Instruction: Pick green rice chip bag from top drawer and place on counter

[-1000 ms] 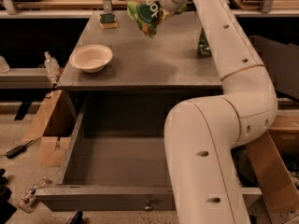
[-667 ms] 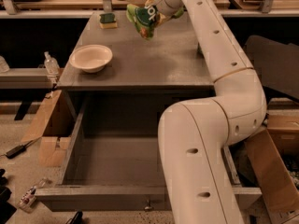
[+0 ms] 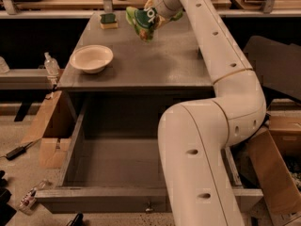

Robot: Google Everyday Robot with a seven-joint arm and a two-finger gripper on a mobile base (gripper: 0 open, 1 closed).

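Observation:
The green rice chip bag (image 3: 142, 22) hangs over the far part of the counter (image 3: 155, 62), a little above its surface. My gripper (image 3: 153, 14) is opening at the bag's top, with the white arm reaching across the counter from the right. The top drawer (image 3: 113, 166) is pulled out below the counter and its grey box shows nothing inside; its front panel has a small knob (image 3: 149, 206).
A cream bowl (image 3: 91, 58) sits on the counter's left side. A yellow-green sponge (image 3: 108, 20) lies at the far left corner. My arm (image 3: 211, 140) covers the drawer's right part. Cardboard boxes (image 3: 47, 135) stand left and right on the floor.
The gripper with the bag has shifted slightly left over the counter's far part, and the arm has swung further left over the drawer. The bowl and sponge have not moved.

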